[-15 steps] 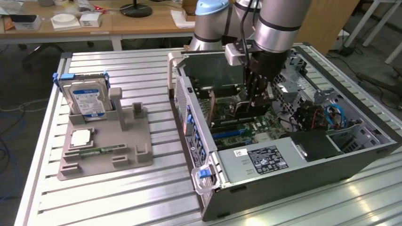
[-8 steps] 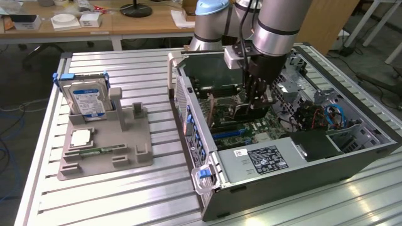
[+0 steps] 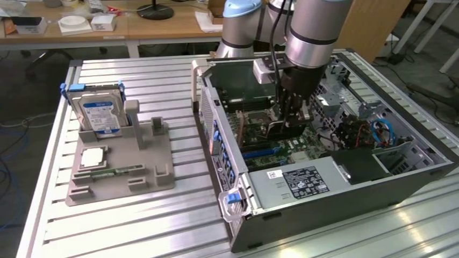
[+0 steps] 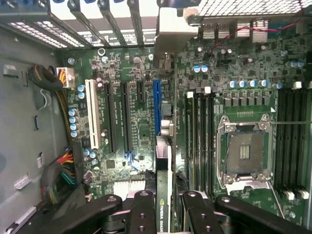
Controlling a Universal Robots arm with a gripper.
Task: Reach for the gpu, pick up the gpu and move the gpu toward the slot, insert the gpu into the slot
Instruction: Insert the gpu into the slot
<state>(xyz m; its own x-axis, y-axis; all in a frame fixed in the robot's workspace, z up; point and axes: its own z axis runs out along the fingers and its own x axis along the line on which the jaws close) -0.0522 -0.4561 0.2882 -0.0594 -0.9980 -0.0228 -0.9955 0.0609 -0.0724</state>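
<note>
Jaws grip narrowly the thin green-and-black gpu card with silver end bracket (image 4: 164, 170), edge-down inside the case. Its long axis lies parallel to the long blue plastic slot (image 4: 156, 107), close alongside.

Green gpu (image 4: 165, 195) w/ black label, blue slot (image 4: 157, 107), green mobo (image 4: 142, 127).

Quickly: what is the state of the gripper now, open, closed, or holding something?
Gripper: closed on the gpu, which is held edge-on over the green motherboard.
</note>
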